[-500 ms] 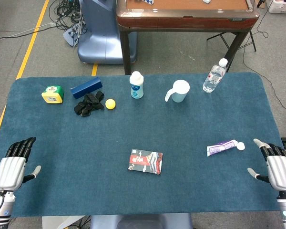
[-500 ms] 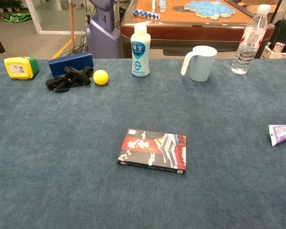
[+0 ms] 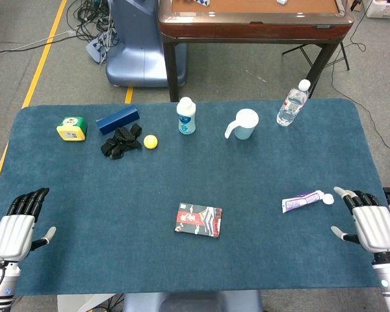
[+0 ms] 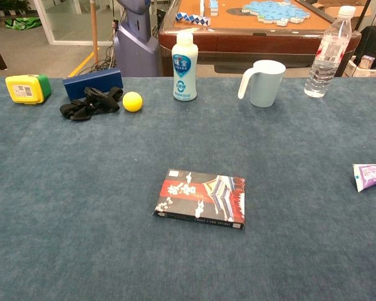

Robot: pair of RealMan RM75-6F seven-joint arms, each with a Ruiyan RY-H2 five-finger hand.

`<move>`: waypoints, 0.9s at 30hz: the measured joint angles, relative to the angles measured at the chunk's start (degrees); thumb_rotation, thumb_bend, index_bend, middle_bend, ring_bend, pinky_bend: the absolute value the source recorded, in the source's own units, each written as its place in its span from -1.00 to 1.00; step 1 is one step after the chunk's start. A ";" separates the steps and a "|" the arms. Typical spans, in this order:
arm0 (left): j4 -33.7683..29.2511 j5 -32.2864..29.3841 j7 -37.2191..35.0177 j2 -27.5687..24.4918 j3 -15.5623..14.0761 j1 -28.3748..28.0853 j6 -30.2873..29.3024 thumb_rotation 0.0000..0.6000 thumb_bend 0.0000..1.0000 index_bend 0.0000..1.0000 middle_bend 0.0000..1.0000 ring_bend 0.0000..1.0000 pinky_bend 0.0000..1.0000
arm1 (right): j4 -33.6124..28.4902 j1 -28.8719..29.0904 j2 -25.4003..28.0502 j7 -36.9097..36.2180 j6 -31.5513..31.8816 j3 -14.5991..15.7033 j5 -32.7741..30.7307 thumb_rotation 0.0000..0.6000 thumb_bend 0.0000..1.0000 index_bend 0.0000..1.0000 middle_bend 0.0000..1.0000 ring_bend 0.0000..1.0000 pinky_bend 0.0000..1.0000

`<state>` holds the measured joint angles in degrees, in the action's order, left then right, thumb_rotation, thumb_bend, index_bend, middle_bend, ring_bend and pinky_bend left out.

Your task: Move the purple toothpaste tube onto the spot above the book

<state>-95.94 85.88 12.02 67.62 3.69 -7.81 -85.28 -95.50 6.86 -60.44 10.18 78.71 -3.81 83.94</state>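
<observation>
The purple toothpaste tube lies flat on the blue table cloth at the right, its white cap pointing right; the chest view shows only its flat end at the right edge. The book with a red, black and white cover lies near the table's front middle, also seen in the chest view. My right hand hovers open just right of the tube's cap, fingers spread, not touching it. My left hand hovers open at the front left corner, holding nothing.
Along the back stand a yellow-green box, a blue box, a black strap bundle, a yellow ball, a white bottle, a pale blue mug and a water bottle. A wooden table stands beyond.
My right hand has moved left towards the tube's cap. The left hand, tube and book have not moved.
</observation>
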 measured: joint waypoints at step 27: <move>-0.08 -0.24 -1.60 -0.56 -1.38 2.59 -1.95 1.00 -0.56 -1.00 -0.83 -0.80 -0.83 | 13.33 17.30 -9.13 19.21 -24.02 -2.52 -16.99 1.00 -1.00 -0.96 -0.76 -0.85 -0.59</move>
<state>-96.03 85.65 10.41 67.06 2.31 -5.22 -87.23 -82.17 24.17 -69.57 29.39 54.69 -6.34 66.95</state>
